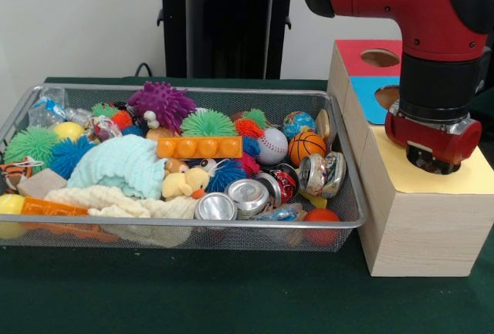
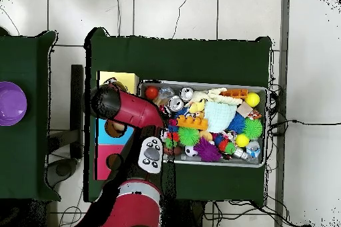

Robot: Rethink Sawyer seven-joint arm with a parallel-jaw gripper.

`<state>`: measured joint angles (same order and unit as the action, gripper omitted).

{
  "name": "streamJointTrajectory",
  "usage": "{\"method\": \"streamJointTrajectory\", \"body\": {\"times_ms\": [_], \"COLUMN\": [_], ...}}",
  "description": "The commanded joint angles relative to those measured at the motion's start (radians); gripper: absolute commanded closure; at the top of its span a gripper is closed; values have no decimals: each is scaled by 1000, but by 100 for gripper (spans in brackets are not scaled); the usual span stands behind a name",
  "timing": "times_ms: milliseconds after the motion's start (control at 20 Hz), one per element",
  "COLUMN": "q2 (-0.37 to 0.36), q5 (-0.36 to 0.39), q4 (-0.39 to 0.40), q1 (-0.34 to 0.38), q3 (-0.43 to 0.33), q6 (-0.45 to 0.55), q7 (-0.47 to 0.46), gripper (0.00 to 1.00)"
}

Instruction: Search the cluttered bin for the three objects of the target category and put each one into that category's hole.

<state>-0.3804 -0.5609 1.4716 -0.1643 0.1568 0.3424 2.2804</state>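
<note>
The wire mesh bin [image 1: 340, 166] lies on the green table, full of toys; it also shows in the overhead view [image 2: 265, 126]. Two whitish wrinkly bundles with coloured patches lie in its far left corner: one [image 1: 48, 109] against the rim, one [image 1: 102, 127] beside a green spiky ball. A third lies near the front right corner, beside a red-orange ball. My gripper [image 1: 432, 163] hangs low over the yellow top [image 1: 471, 176] of the wooden box, right of the bin. It covers the hole there. Nothing shows in its grasp. In the overhead view the arm [image 2: 126, 108] hides the gripper.
The box's blue top [image 1: 369, 96] and red top [image 1: 353, 55] each have a round hole. The bin holds spiky balls, silver cans [image 1: 248, 195], a basketball [image 1: 306, 146], a baseball, a pale blue cloth [image 1: 123, 166] and a yellow duck. A purple bowl [image 2: 12, 103] sits on another table.
</note>
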Motion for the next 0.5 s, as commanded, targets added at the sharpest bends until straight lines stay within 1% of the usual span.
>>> {"method": "streamJointTrajectory", "body": {"times_ms": [50,250,450,500], "q2": [55,45,42,51], "q5": [59,60,55,55], "q4": [53,56,68,62], "q1": [-28,-32,-31,-38], "q3": [-48,-40,-51,-47], "q6": [108,119,97,87], "q7": [104,107,109,115], "gripper": [0,0,0,0]}}
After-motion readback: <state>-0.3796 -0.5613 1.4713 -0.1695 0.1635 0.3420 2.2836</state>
